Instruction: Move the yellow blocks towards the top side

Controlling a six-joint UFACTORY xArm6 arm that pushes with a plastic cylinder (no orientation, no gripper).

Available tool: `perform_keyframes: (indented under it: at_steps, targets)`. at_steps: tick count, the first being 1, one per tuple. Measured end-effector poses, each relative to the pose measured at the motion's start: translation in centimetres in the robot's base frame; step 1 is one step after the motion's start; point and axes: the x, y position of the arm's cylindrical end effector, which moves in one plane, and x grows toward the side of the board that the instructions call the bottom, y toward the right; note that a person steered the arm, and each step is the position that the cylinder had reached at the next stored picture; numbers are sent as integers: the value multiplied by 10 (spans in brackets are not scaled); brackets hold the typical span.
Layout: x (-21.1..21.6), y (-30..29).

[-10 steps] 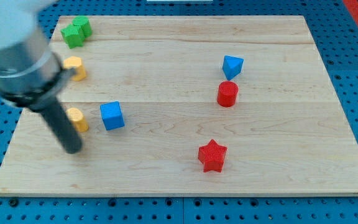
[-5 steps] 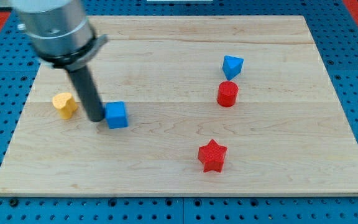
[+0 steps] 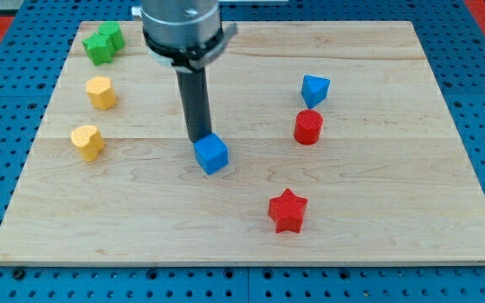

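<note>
Wooden board (image 3: 377, 219), my tip (image 3: 199, 139) touching blue cube (image 3: 211, 154), a bare rod gripping nothing, two yellow blocks (image 3: 100, 92) (image 3: 87, 141) well left

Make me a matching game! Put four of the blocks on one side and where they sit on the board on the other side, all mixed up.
Blocks:
1. green block
2. red star
3. blue cube
4. red cylinder

Places:
A. touching my tip, near the board's middle
B. just below the blue wedge-shaped block
C. the view's top left corner
D. nearest the view's bottom edge

Pairs: 1-C, 2-D, 3-A, 4-B
</note>
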Motion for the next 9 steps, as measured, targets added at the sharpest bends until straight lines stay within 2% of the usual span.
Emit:
perform_keyframes:
  at_steps: [1, 2, 3, 4, 5, 6, 7, 8, 9]
  targets:
    - [31, -33]
    - [33, -49]
    - [58, -147]
    - [27, -182]
    - [8, -137]
    - [8, -131]
    - [15, -203]
    - [-17, -173]
    - [-20, -132]
